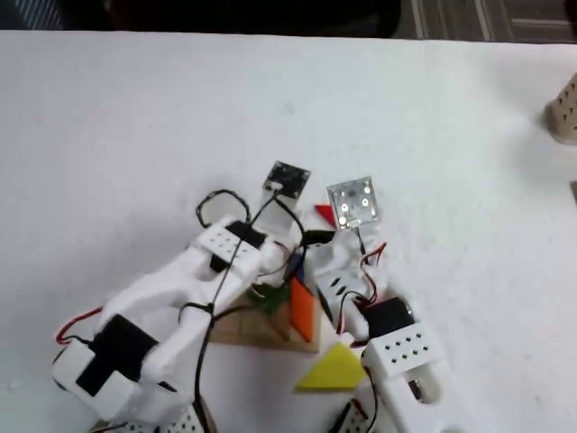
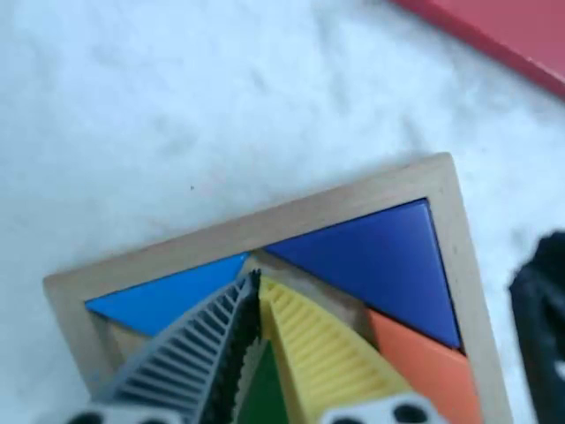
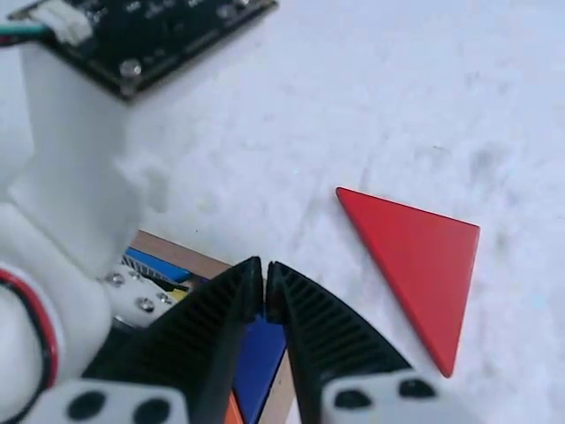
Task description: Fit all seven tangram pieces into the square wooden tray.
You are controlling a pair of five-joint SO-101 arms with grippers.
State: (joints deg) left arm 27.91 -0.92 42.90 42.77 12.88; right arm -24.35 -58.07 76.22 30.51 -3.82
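Observation:
The square wooden tray (image 1: 243, 332) (image 2: 265, 225) lies under both wrists. It holds a dark blue triangle (image 2: 371, 261), a lighter blue piece (image 2: 163, 296) and an orange piece (image 2: 424, 367) (image 1: 301, 307). My left gripper (image 2: 252, 284) is shut, its tips meeting over the tray's middle. A green piece (image 2: 260, 397) (image 1: 270, 298) shows in the gap behind the tips. My right gripper (image 3: 265, 267) is shut on nothing above the tray's corner (image 3: 172, 250). A red triangle (image 3: 415, 247) (image 1: 325, 214) lies on the table beyond the tray. A yellow triangle (image 1: 334, 368) lies outside the tray, beside the right arm.
The white table stretches wide and bare behind and to both sides of the arms. A beige perforated object (image 1: 563, 113) stands at the far right edge. Black and red cables loop around both wrists.

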